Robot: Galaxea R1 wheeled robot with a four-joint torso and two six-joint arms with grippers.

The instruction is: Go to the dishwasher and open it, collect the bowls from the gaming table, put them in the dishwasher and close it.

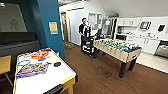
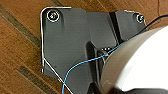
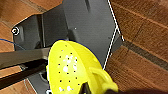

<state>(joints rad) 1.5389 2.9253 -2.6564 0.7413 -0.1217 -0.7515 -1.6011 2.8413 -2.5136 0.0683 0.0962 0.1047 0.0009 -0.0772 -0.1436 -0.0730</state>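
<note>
Right now the robot faces the gaming table [image 1: 117,48] across a wood floor [image 1: 100,77], well apart from it. A person [image 1: 83,32] stands behind a black cart [image 1: 88,45] at its far end. The dishwasher [image 1: 162,49] sits under the kitchen counter at far right. Near left is an air-hockey table [image 1: 37,75]. The right wrist view shows a yellow perforated bowl [image 3: 72,67], seemingly gripped; the left claw's state is unclear beside a white bowl [image 2: 140,62].
</note>
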